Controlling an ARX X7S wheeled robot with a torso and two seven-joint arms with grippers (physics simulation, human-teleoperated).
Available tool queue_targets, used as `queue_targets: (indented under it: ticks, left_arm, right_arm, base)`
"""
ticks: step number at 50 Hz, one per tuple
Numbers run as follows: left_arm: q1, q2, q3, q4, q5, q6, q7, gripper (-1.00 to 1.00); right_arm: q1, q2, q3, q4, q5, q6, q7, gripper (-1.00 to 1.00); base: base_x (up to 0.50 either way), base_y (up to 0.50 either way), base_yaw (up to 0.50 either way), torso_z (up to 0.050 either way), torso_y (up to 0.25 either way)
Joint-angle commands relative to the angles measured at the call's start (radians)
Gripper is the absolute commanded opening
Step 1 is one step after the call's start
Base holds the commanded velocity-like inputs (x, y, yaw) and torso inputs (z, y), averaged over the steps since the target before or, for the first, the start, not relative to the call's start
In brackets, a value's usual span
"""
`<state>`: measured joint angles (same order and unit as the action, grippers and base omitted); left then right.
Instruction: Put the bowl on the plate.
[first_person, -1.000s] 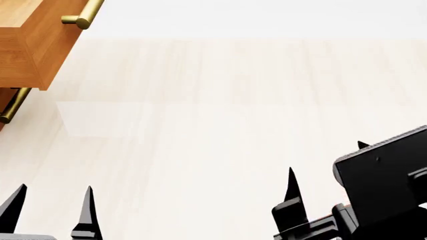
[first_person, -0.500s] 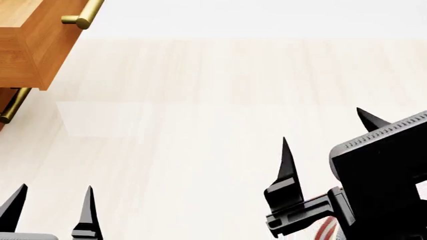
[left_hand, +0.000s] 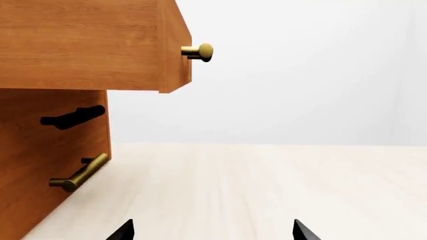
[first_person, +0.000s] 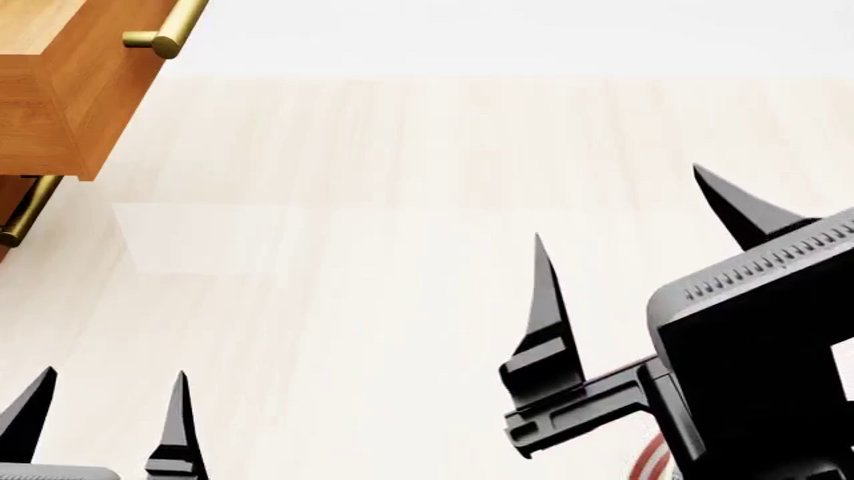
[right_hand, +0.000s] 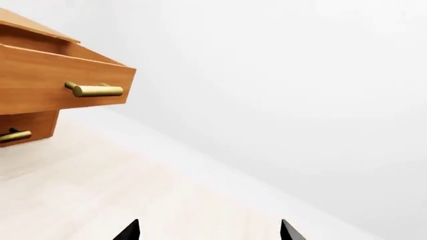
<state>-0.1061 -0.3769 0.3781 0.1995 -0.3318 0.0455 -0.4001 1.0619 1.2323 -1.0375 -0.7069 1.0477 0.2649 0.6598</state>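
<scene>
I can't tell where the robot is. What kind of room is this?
Probably a simulated kitchen or dining corner: a pale wooden tabletop, a wooden cabinet with an open drawer and brass handles, and a plain white wall.

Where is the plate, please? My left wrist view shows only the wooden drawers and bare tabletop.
Observer: Only a sliver of the plate shows, in the head view: its red rings peek out beneath the right arm.
Operator: Is the right hand holding anything?
Observer: No, the right hand is open, with nothing between its fingers, above the table.
Operator: And the bowl?
Observer: No view shows it.
</scene>
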Motion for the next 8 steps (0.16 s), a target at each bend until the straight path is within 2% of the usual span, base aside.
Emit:
queue_targets:
  ticks: [1, 8]
  left_arm:
    - [-0.001, 0.0, 0.002, -0.006, 0.003, 0.007, -0.001, 1.0]
    - [0.002, -0.003, 0.005, 0.006, 0.005, 0.001, -0.007, 1.0]
  right_arm:
    - [-0.009, 0.006, 0.007, -0.017, -0.038, -0.034, -0.002, 1.0]
    - [-0.02, 0.02, 0.011, -0.032, -0.051, -0.062, -0.009, 1.0]
  base:
    - [0.0, 0.0, 0.0, 0.0, 0.0]
    - [0.0, 0.0, 0.0, 0.0, 0.0]
